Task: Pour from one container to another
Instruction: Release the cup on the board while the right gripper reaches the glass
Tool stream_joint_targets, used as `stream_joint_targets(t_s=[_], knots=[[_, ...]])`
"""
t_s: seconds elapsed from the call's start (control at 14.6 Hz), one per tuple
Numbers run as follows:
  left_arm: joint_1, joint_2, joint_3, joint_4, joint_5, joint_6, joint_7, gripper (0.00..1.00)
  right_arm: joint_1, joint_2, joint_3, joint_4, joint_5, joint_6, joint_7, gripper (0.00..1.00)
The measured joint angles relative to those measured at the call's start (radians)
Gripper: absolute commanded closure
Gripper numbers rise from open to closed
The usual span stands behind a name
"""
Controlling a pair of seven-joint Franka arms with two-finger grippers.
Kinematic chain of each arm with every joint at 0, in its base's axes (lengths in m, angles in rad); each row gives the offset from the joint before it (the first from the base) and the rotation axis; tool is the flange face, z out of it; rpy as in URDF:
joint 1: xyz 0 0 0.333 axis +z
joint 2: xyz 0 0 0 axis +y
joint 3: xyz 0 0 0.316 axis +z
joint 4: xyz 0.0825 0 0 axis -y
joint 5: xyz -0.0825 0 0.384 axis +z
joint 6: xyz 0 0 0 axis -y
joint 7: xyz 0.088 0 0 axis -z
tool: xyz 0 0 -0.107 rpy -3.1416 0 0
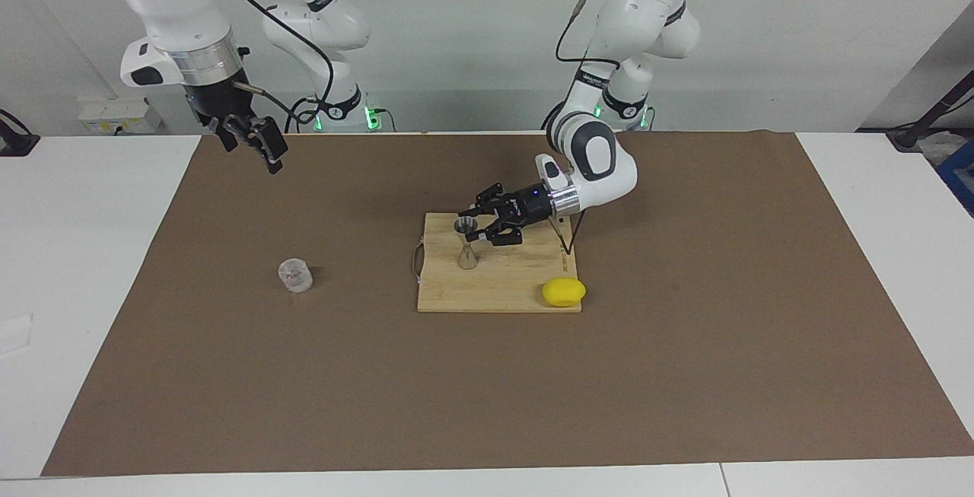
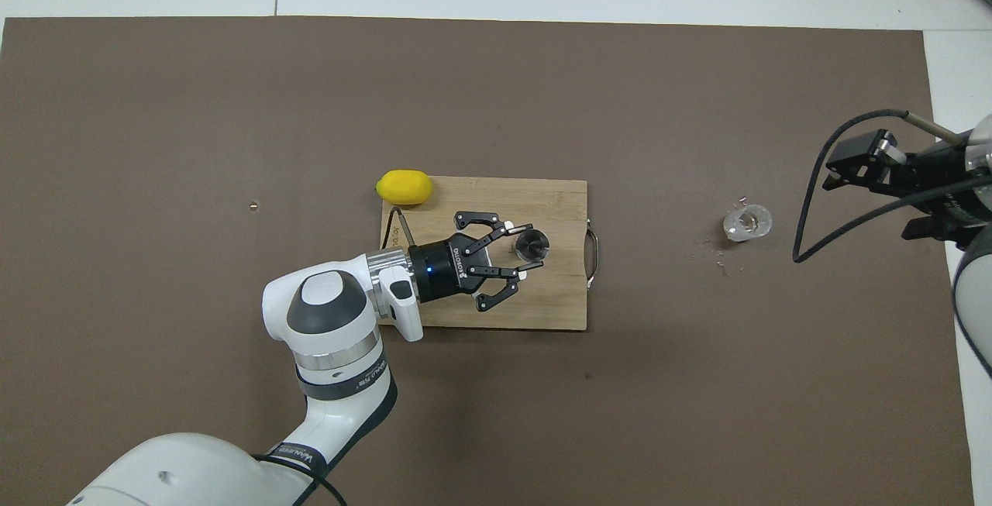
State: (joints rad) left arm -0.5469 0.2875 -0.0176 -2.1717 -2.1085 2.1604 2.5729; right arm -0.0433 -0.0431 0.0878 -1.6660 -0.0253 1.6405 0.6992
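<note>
Pictured at a brown-covered surface (image 1: 685, 375): left gripper (image 1: 473, 226) low over a wooden cutting board (image 1: 502, 284), fingers (image 2: 524, 228) opening round the upper cone of a small metal jigger (image 1: 466, 246), outer links splayed to either side. Standing upright on the board, base down, the jigger, its open top showing as a round rim between the fingertips in the overhead view (image 2: 532, 243). Lying just beside the board's corner toward the left arm's end, partly on the wood and farther from the robots than the fingers, a yellow lemon (image 1: 564, 291). Raised well above the surface at the right arm's end, over bare brown cover, the right gripper (image 1: 251, 139), waiting with fingers spread and nothing between them. Set on the cover well apart from both sets of fingers, between the board and the right arm's end, a small clear glass cup (image 1: 295, 275), upright, touched by nothing. Scattered close by the cup, a few tiny specks (image 2: 717, 254).
</note>
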Motion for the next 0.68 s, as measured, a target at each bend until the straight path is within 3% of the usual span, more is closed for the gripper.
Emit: stream_joint_targets(t_s=[0.41, 0.68], knots=[[0.002, 0.009, 0.002, 0.002, -0.001, 0.074, 0.0, 0.0, -0.079, 0.056, -0.001, -0.052, 0.155, 0.046, 0.315, 0.01], [0.038, 0.011, 0.012, 0.008, 0.051, 0.073, 0.001, 0.0, -0.161, 0.122, -0.002, -0.108, 0.284, 0.112, 0.39, 0.01]])
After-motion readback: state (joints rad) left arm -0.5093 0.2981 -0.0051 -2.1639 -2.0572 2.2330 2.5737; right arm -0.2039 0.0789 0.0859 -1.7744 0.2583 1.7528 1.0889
